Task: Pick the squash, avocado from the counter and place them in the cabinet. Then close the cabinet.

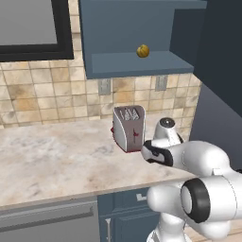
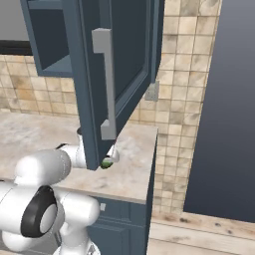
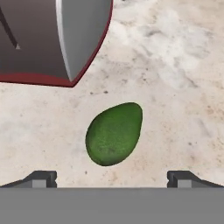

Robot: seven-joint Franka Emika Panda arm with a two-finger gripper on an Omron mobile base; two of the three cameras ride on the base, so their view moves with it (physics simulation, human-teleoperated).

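Up top in the left base view, the cabinet [image 1: 137, 64] hangs open, dark blue, and one squash [image 1: 143, 51] sits on its shelf, a small yellow-orange ball right of center at the top of the frame. Below it the tabletop [image 1: 56, 160] spreads across the middle, beige-grey marble with a pale thick edge. One toaster [image 1: 128, 127] stands near the frame's center, silver with dark red trim. The white arm reaches in from the lower right, just to the toaster's right, so the pincer itself is hidden there.

Over in the right base view, the open cabinet door [image 2: 119, 64] with its one long silver bar handle [image 2: 105, 82] covers most of the upper middle. Just under the door's bottom edge, a bit of the avocado [image 2: 106, 163] peeks out, dark green, on the tabletop by the arm's end.

Down in the hand view, the single avocado [image 3: 114, 134] is dead center, pear-shaped, dark green with a bumpy skin, lying on the marble. The toaster's corner fills the upper left, apart from the avocado. The pincer [image 3: 112, 178] is spread wide, two fingertips [image 3: 41, 178] at the bottom corners, gripping nothing, with the avocado just above the gap between them.
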